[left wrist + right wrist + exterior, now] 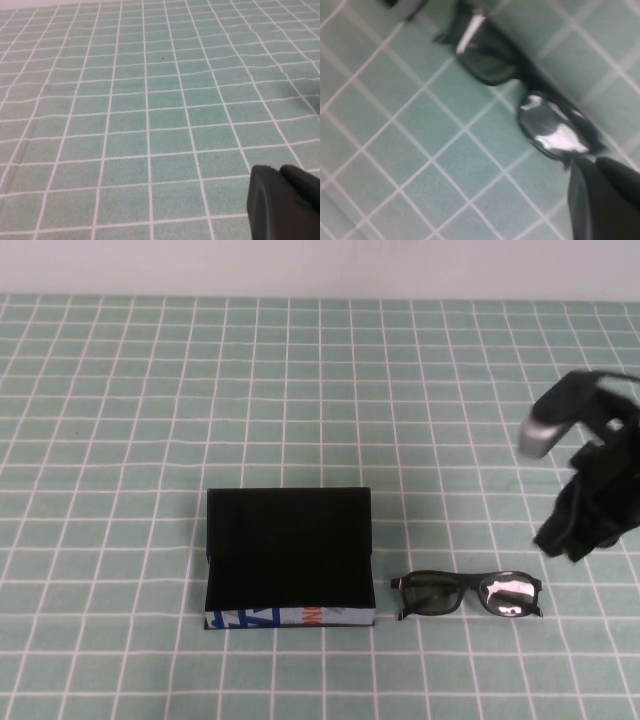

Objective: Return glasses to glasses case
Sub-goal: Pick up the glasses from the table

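The glasses case (288, 550) is a matte black box near the table's middle, its flap lid raised at the back and its printed front edge (290, 617) facing me. The black glasses (432, 596) lie flat on the cloth just right of the case, apart from it. My right gripper (565, 540) hangs shut and empty above the table, right of and a little behind the glasses. In the right wrist view the glasses (492, 65) lie just past the gripper (595, 162). My left gripper (277, 170) is shut and empty over bare cloth, out of the high view.
A green cloth with a white grid (300, 390) covers the whole table. A white wall strip runs along the far edge (320, 265). A grey part of the right arm (540, 432) shows above the gripper.
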### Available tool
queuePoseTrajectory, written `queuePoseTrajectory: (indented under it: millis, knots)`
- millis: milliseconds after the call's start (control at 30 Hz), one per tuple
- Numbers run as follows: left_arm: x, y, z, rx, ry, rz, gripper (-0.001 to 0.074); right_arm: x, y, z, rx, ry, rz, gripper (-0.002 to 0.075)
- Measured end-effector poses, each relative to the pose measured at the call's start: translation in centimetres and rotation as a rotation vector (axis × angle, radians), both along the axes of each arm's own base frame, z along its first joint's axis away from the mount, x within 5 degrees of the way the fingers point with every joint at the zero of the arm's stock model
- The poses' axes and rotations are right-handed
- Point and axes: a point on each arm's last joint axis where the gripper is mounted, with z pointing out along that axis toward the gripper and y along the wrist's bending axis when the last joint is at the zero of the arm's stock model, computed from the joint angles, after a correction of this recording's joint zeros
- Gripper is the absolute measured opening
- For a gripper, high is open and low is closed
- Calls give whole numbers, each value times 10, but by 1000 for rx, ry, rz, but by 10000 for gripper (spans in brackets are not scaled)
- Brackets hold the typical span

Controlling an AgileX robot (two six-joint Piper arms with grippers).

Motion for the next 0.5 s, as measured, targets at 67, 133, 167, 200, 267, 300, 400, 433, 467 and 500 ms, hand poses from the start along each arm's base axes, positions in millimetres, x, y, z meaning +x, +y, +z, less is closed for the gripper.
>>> queuePoseTrajectory:
  millis: [67, 133, 167, 200, 267, 300, 400, 433, 467, 500]
  knots:
    - [0, 0, 0, -2, 0, 0, -2, 2, 8, -8, -6, 2, 86, -11]
    - [0, 0, 0, -3, -1, -1, -2, 3, 17, -15, -19, 1, 147, -11]
    - [0, 0, 0, -4, -4, -1, -2, 3, 22, -18, -32, -4, 179, -11]
    - [0, 0, 0, -4, -4, -1, -2, 4, 27, -21, -53, -9, 208, -10]
    - [0, 0, 1, -5, -10, -3, -2, 4, 39, -26, -117, -22, 289, -1]
    - [0, 0, 0, -5, -11, -3, -2, 5, 45, -28, -144, -27, 322, 6]
    - [0, 0, 1, -5, -15, -4, -2, 10, 63, -31, -210, -55, 411, 52]
    - [0, 0, 0, -5, -14, -4, -2, 13, 68, -30, -218, -73, 426, 78]
    - [0, 0, 0, -5, -14, -4, -2, 16, 72, -28, -221, -91, 435, 111]
    - [0, 0, 0, -5, -14, -4, -2, 20, 75, -26, -221, -111, 438, 150]
